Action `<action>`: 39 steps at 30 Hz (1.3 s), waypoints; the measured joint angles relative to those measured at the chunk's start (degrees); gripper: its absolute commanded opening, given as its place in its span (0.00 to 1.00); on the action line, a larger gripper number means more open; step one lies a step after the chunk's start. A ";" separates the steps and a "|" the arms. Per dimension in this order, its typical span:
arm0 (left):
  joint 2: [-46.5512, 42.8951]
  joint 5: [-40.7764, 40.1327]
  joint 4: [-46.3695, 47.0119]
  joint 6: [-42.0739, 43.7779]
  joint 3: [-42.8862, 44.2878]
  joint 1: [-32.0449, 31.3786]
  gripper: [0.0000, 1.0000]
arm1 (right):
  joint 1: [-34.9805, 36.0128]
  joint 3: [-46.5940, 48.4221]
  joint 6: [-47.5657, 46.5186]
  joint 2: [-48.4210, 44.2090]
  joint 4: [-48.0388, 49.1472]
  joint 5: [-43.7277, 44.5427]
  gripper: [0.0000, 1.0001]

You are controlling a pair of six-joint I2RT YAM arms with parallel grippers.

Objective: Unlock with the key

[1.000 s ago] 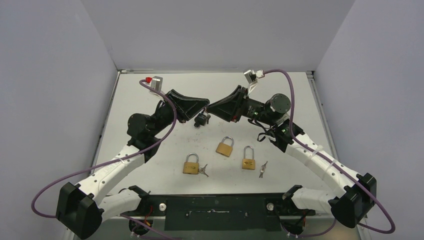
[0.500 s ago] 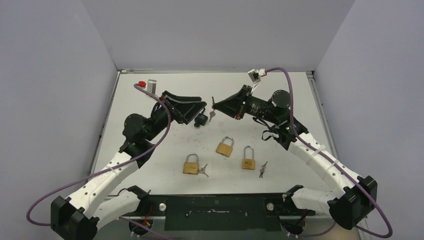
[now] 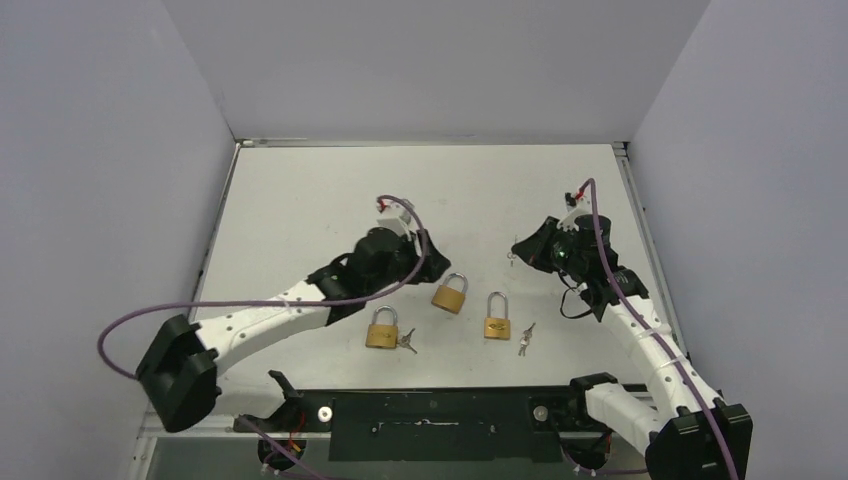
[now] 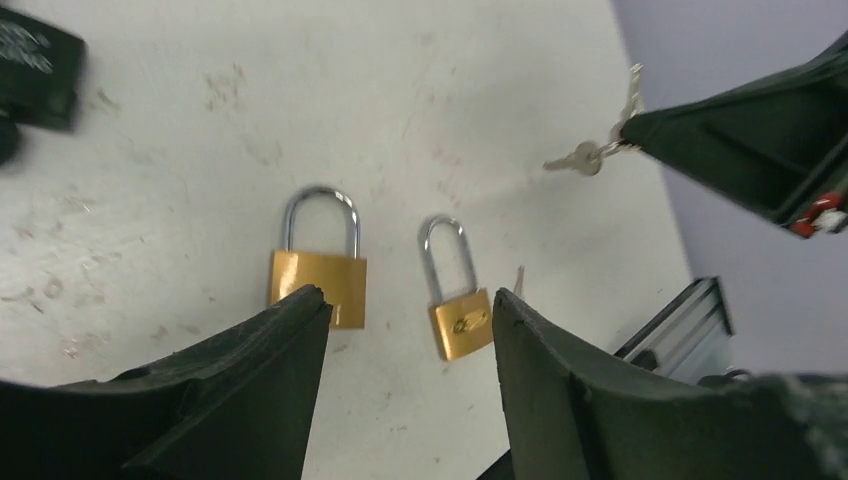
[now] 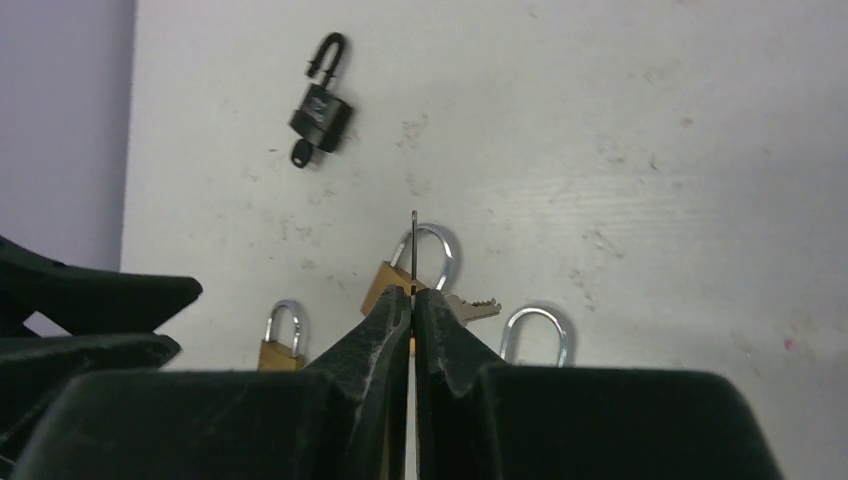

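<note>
nearest the arm bases, 3 brass padlocks lie flat in a loose row on the table; the left brass padlock has a small key touching its right side; the right brass padlock has another small key just beside it; the middle brass padlock sits a little farther back; in the right wrist view the lower bodies of all 3 are covered by that gripper's own fingers

the left gripper hangs over the middle of the table with its jaws apart, and 2 brass padlocks show through the gap; from the top its fingers stick out past the wrist

the right gripper is pressed together on the keys, lifted off the table; its own camera shows only a thin metal edge above the tips and 1 blade poking out to the right; from the top the bunch is a tiny glint

farthest back lies the black padlock with a dark key in its base; its shackle is open; the top view hides it under the left arm, and a black shape cut off at the left wrist view's corner may be it, i cannot tell
</note>
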 measured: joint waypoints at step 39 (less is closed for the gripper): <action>57.53 -16.28 -39.30 -3.72 50.10 -10.47 0.22 | -5.11 -7.21 0.11 -9.77 -13.55 8.00 0.00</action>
